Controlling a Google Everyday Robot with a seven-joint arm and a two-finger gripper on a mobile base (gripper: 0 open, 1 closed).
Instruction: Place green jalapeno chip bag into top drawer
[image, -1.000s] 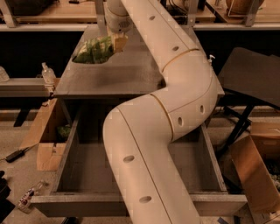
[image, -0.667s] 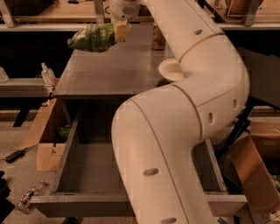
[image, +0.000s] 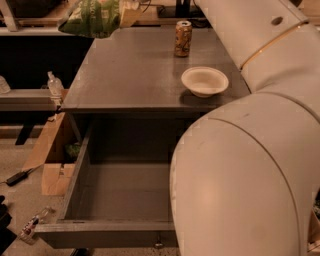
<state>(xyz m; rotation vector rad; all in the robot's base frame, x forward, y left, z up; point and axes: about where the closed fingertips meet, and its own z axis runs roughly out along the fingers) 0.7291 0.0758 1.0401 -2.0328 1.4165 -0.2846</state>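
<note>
Two things stood on tabletop (image: 130, 75): tan can (image: 183, 38) near back edge, white bowl (image: 204, 81) toward front right. My claw (image: 124, 12) was at top left, clamped on green jalapeno chip bag (image: 92, 17), aloft over tabletop's back left corner. Top drawer (image: 100, 235) stood open below, my arm (image: 250, 160) hiding its right half.

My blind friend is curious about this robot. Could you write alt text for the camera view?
The gripper, at the top edge, holds a green jalapeno chip bag over a cabinet's far left corner; the top drawer stands open below. A tan can and a white bowl sit on the cabinet, and the white arm fills the right side.
</note>
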